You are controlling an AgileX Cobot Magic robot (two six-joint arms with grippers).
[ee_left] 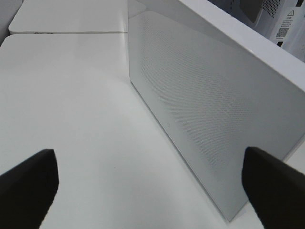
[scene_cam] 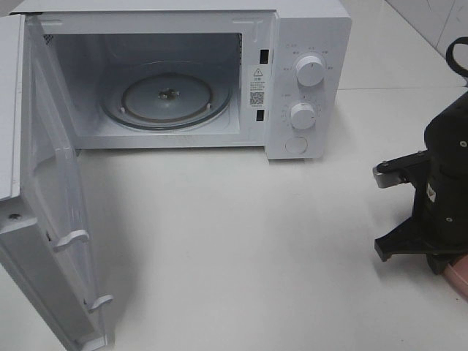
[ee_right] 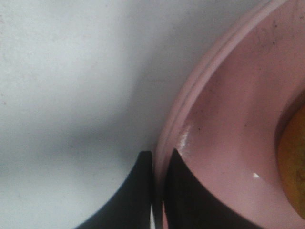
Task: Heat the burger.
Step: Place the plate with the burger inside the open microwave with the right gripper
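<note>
We count one microwave (scene_cam: 307, 36), its door (scene_cam: 44, 219) swung open, with two knobs (scene_cam: 310, 71). Our right hand (ee_right: 159, 153) is clamped on the rim of the single pink plate (ee_right: 228, 119), where one burger's (ee_right: 294, 162) edge shows; our left hand (ee_left: 147, 157) gapes above the worktop (ee_left: 71, 95).

Desk (scene_cam: 219, 248) was plain matte white, built from more than one slab: a seam (scene_cam: 395, 89) ran across it on the right side, and the left wrist view showed a joint (ee_left: 66, 32) between two slabs with rounded corners. Past the far right corner were white tiles (scene_cam: 431, 22) with dark grout; wall or floor, couldn't tell. Light was even and soft, shadows diffuse.
</note>
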